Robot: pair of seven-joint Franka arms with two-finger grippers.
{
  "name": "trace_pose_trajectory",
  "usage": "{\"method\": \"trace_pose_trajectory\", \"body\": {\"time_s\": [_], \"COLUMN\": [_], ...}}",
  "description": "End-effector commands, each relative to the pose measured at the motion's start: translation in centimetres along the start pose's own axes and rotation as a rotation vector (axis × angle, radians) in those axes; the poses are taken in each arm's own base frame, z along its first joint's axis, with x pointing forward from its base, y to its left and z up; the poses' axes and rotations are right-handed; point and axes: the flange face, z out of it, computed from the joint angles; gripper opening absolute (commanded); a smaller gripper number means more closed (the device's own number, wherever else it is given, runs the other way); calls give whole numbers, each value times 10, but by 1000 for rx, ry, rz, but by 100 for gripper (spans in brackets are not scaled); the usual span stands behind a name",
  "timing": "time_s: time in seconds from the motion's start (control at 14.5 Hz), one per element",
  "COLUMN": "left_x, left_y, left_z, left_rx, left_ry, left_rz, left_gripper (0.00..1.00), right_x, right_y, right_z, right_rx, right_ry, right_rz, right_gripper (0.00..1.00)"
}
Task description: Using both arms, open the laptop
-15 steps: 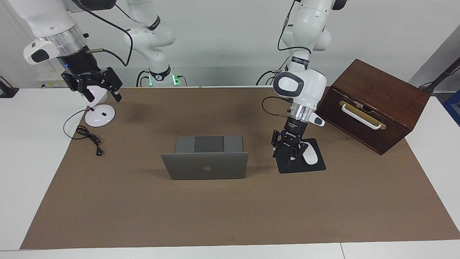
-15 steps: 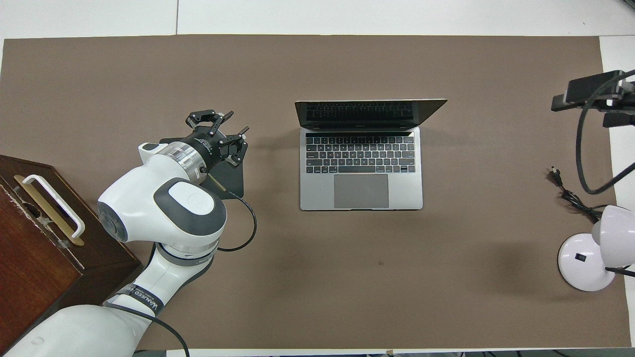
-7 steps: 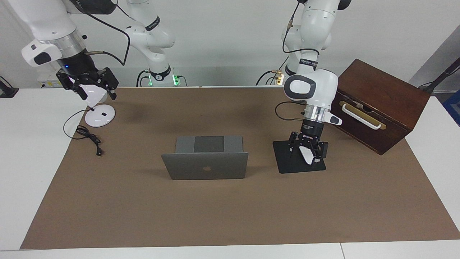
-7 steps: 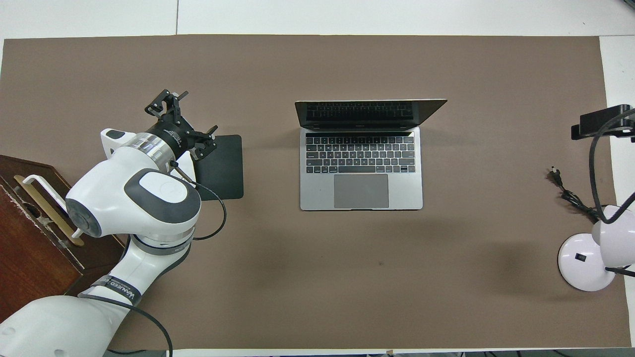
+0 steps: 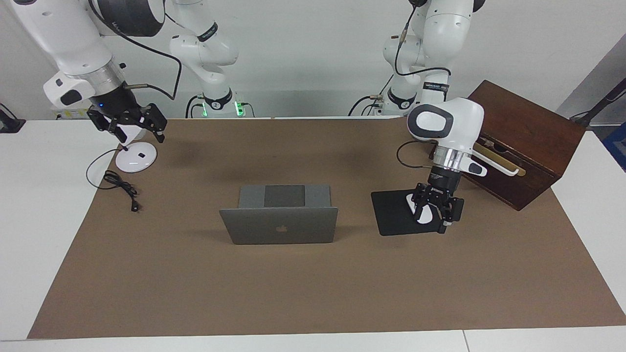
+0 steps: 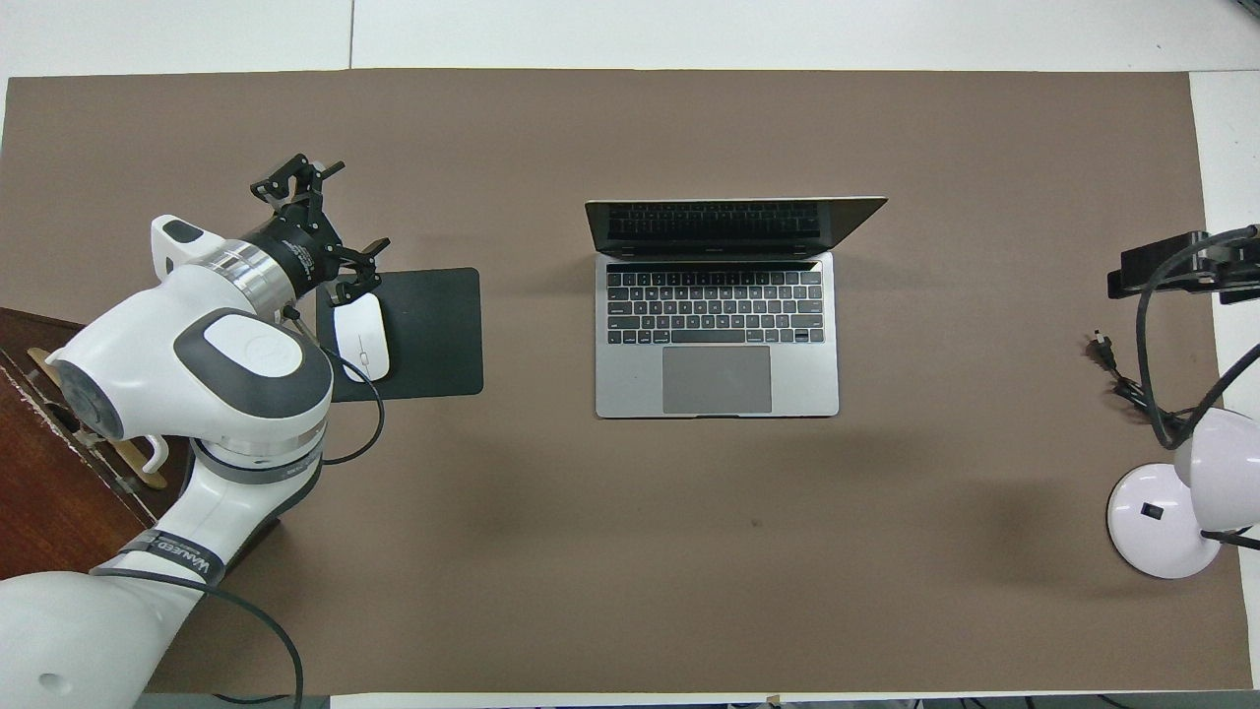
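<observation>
The silver-grey laptop (image 5: 279, 226) stands open in the middle of the brown mat, its lid upright with the apple logo showing. The overhead view shows its keyboard deck and trackpad (image 6: 717, 335). My left gripper (image 5: 433, 217) is open and empty, low over the mouse pad's edge toward the left arm's end, apart from the laptop; it also shows in the overhead view (image 6: 323, 225). My right gripper (image 5: 130, 125) is open and empty, raised over the white lamp at the right arm's end, partly visible in the overhead view (image 6: 1176, 268).
A black mouse pad (image 5: 391, 215) with a white mouse (image 6: 361, 335) lies beside the laptop. A dark wooden box (image 5: 518, 142) stands at the left arm's end. A white lamp (image 5: 136, 156) and a black cable (image 5: 120, 183) lie at the right arm's end.
My left gripper has swung across the mouse pad away from the laptop, toward the wooden box, uncovering the mouse. My right gripper has shifted slightly above the lamp. The laptop has not moved.
</observation>
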Motion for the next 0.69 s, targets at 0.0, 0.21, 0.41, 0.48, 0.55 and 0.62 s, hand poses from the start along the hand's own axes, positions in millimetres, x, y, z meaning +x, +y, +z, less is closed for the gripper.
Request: {"method": "trace_pose_trajectory", "body": {"time_s": [0.0, 0.21, 0.41, 0.48, 0.55, 0.62], "left_x": [9, 27, 28, 30, 31, 42], "left_y": [25, 40, 48, 46, 45, 48], "left_z": [-6, -9, -8, -9, -9, -14], "left_rx": [34, 125, 277, 312, 338, 371], "left_ry": [-24, -8, 9, 8, 5, 19], "left_rz": [131, 315, 566, 591, 607, 628], "left_gripper": [100, 100, 100, 100, 100, 100], "right_x": [-11, -14, -15, -15, -16, -16], "right_y": [4, 3, 4, 3, 3, 3], "right_z": [-5, -12, -15, -15, -16, -16], "right_rx": [-25, -26, -25, -25, -25, -25], "right_ry": [9, 9, 9, 9, 11, 11], "right_rz": [-4, -4, -3, -5, -6, -5], "right_gripper": [100, 100, 100, 100, 100, 100]}}
